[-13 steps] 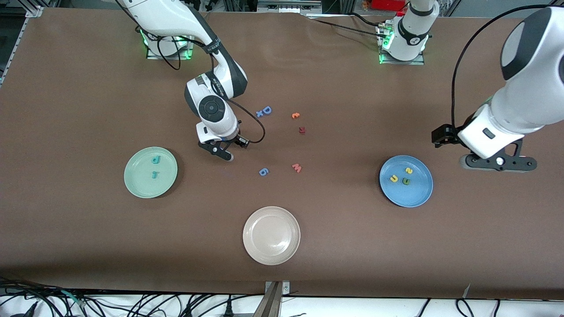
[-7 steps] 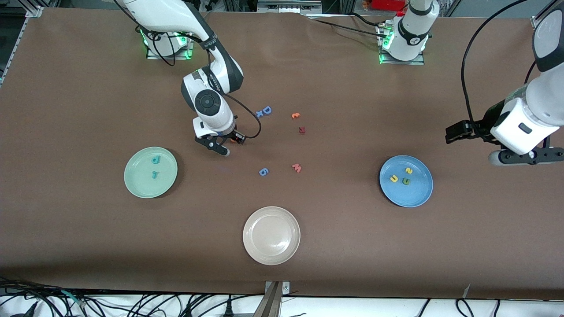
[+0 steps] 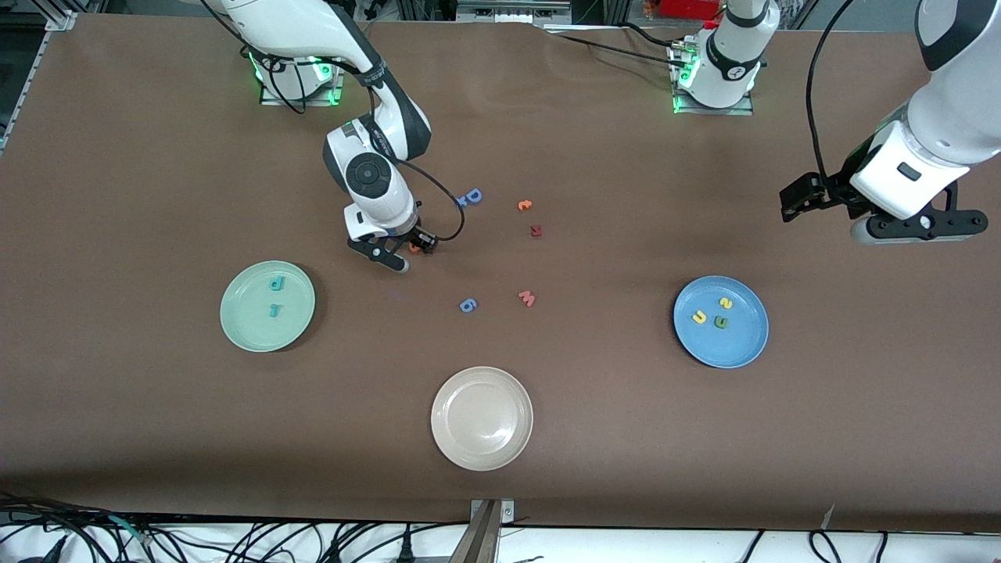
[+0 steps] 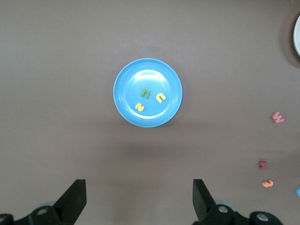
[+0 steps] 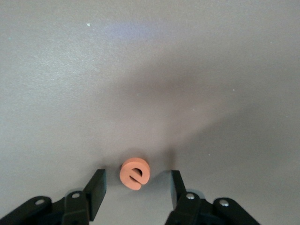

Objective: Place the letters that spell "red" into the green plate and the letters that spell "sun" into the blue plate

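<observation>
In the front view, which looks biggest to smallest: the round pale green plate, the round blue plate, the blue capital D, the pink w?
1. Round pale green plate and round blue plate: they look alike in size, so no ranking between them.
2. Blue foam capital D.
3. Pink foam w, slightly smaller than the D.

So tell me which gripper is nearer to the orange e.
Right. The right gripper hangs over the orange e, a finger on either side, not gripping. The left gripper waits open at the left arm's end, above the blue plate.
</observation>
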`<action>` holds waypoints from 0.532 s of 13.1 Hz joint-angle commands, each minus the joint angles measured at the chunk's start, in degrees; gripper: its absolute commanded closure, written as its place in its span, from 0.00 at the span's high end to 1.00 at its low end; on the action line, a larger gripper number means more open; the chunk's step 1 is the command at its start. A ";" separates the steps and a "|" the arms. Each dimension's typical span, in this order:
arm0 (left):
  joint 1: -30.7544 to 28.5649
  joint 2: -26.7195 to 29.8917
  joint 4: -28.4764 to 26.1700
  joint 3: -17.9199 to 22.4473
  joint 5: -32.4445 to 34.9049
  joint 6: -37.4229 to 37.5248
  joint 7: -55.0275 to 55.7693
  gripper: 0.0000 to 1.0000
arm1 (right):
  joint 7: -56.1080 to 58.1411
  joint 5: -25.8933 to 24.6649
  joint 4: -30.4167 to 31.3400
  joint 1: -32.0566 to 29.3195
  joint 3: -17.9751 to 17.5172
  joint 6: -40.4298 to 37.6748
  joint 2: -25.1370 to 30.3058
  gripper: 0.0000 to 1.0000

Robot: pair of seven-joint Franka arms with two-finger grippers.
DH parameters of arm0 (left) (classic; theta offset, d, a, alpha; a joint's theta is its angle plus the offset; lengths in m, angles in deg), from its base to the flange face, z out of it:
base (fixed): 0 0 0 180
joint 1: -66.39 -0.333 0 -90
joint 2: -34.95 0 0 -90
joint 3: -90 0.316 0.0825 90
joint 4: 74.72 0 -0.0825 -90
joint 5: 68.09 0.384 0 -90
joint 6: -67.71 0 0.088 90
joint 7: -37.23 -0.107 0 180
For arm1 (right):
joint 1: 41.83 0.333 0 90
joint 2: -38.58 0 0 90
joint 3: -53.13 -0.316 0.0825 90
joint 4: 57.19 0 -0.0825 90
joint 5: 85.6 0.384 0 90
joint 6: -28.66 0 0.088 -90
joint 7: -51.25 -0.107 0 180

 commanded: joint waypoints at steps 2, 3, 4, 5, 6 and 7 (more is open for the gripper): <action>1.61 3.58 -4.26 1.08 -1.90 -1.57 -2.21 1.00 | -0.53 0.31 3.22 0.06 -0.34 3.32 1.81 0.64; 1.88 3.58 -4.26 1.08 -1.90 -1.83 -2.39 1.00 | -0.53 0.31 3.22 0.15 -0.34 3.33 1.81 0.63; 1.88 3.49 -4.08 1.08 -1.90 -1.83 -2.48 1.00 | -0.53 0.31 3.22 0.15 -0.34 3.33 1.81 0.62; 1.36 3.14 -3.65 1.08 -1.81 -1.31 -2.57 1.00 | -0.45 0.31 3.30 0.15 -0.42 3.33 1.81 0.58; 1.27 2.88 -3.12 0.91 -1.12 -0.43 -2.48 1.00 | -0.45 0.31 3.22 0.24 -0.60 3.33 1.81 0.50; 1.27 2.53 -2.85 0.91 -0.76 -0.51 -2.48 1.00 | -0.36 0.31 3.22 0.24 -0.77 3.33 1.72 0.42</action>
